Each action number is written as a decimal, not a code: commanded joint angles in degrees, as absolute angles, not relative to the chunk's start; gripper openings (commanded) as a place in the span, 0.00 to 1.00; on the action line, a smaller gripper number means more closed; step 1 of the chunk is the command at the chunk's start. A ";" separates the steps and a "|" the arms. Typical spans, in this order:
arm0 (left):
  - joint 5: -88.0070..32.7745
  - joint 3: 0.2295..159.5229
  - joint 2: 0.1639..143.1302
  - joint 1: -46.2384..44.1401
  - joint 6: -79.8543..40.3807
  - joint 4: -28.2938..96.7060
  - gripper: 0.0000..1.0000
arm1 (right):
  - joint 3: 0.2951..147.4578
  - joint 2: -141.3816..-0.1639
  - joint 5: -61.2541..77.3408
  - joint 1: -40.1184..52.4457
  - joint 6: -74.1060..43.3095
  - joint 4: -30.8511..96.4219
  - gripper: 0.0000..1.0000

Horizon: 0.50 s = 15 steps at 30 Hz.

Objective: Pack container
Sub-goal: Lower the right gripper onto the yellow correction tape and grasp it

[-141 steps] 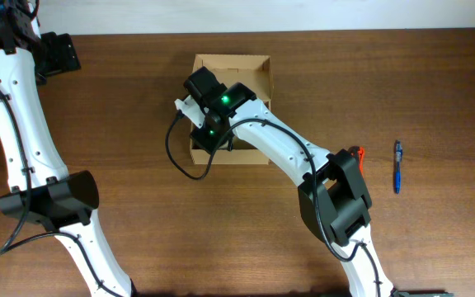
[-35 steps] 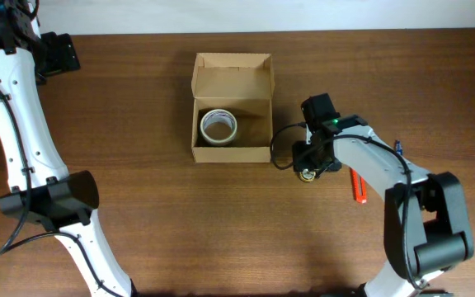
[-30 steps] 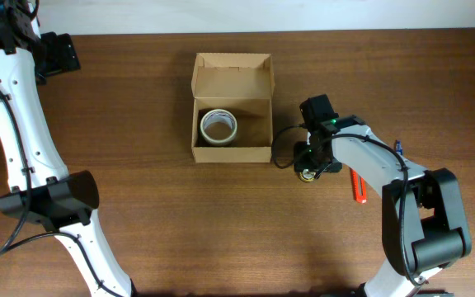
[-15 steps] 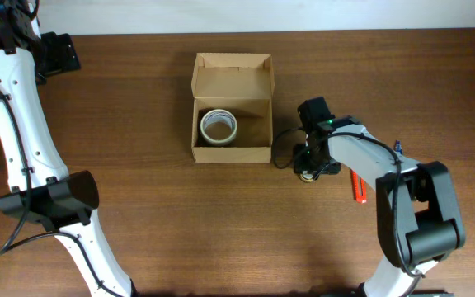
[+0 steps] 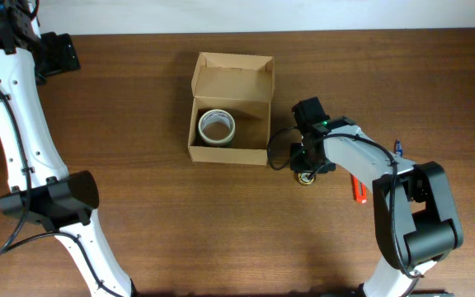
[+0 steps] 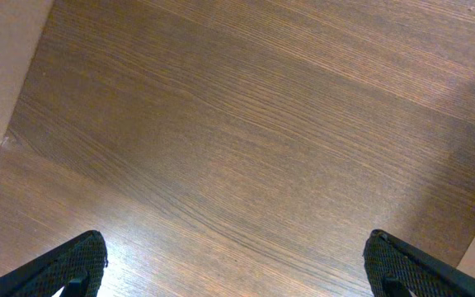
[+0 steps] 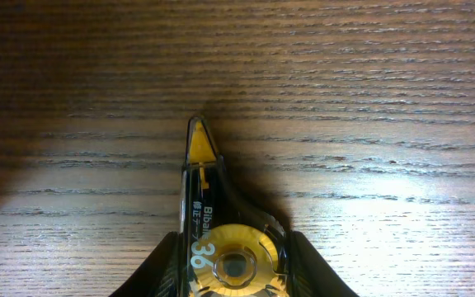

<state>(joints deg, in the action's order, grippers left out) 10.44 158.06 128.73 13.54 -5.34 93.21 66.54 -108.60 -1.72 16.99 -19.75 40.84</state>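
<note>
One item is packed so far: a tape roll [image 5: 217,125] sits in the left half of the container [image 5: 254,125], which is open at mid-table with its flap lid [image 5: 232,76] standing up on the far side.

My right gripper [image 5: 306,163] is just right of the box, low over the table [image 5: 138,206]. In the wrist cam it looks pinched onto a yellow correction tape dispenser [image 7: 221,247], with one finger against each side edge of the round body. I can't tell if it's off the wood or just resting there. The left gripper [image 6: 236,260] is way off at the far left corner, spread wide with nothing between the fingers, looking at bare wood.

My read on handling: the box is light, thin cardboard, so it'll skate on this smooth tabletop if I bump a wall, and the walls would dent under a hard squeeze. If I need to steady it, I'd pinch the top edge of a side wall. For closing, I'd push the flap near its free edge. The dispenser is small, hard, slick plastic, so the wide round part is the safest grab.

A red box cutter [image 5: 356,188] and a blue pen [image 5: 397,149] lie further right.
</note>
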 commanded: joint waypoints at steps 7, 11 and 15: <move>9.82 157.62 127.48 13.67 -4.40 93.06 1.00 | 65.78 -109.47 -2.24 17.63 -20.45 41.08 0.24; 9.85 157.62 127.48 13.67 -4.40 93.06 1.00 | 65.78 -109.47 -2.26 17.63 -20.43 41.06 0.23; 9.85 157.62 127.48 13.67 -4.40 93.06 1.00 | 65.78 -109.47 -3.36 17.63 -20.45 41.08 0.23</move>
